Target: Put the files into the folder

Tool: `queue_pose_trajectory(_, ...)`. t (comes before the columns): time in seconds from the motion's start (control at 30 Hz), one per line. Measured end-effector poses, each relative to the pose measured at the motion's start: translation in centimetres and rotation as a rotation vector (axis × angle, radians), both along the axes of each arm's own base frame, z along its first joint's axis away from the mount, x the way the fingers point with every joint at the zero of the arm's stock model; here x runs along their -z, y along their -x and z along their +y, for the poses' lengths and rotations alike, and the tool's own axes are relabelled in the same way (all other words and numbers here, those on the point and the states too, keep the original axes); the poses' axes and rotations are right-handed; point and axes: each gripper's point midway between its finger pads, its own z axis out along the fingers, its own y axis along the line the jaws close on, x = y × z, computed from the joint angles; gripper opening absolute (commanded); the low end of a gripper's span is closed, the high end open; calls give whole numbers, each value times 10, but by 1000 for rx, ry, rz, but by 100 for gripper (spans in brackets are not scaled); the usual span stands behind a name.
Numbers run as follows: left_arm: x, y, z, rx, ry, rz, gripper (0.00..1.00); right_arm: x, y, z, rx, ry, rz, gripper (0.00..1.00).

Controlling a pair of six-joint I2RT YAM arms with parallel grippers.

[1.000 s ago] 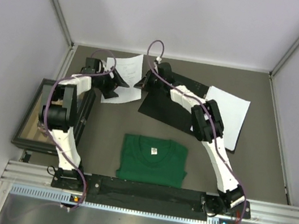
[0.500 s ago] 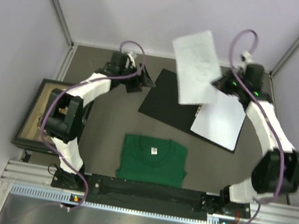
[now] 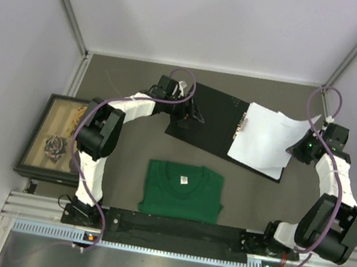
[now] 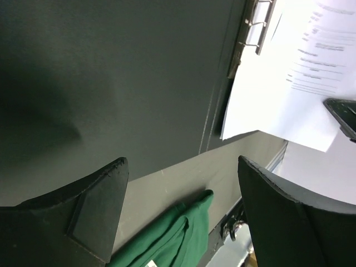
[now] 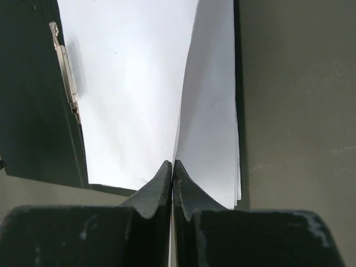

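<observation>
Grey table (image 3: 122,141), pale walls (image 3: 217,23). The files (image 3: 263,137) on the folder (image 3: 212,115) run far-to-near; right gripper (image 5: 172,164) pinches them, left gripper (image 4: 182,161) gapes.

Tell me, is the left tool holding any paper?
No, the left tool hangs open and empty over the black inside of the folder.

My right gripper (image 5: 172,167), jaws pressed together, pinches the files (image 5: 130,89) at their edge (one sheet curling upward) above the black folder (image 5: 30,117), its clip (image 5: 67,75) alongside.
</observation>
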Motion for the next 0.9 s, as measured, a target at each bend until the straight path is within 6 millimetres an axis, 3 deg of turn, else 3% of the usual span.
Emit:
queue_pose_trajectory(0.33,-7,19,-19,75,39,20,84,21,-6,13,-121,-52,22,0)
queue_pose_trajectory(0.53,-8,24,-26,111,34,0,84,17,-9,18,-200,-24,11,0)
queue_pose_trajectory(0.73,-8,25,-26,118,32,0,84,1,-27,34,-304,27,-22,0)
queue_pose_trajectory(0.9,-8,26,-26,121,31,-2,84,6,-31,33,-300,30,-5,0)
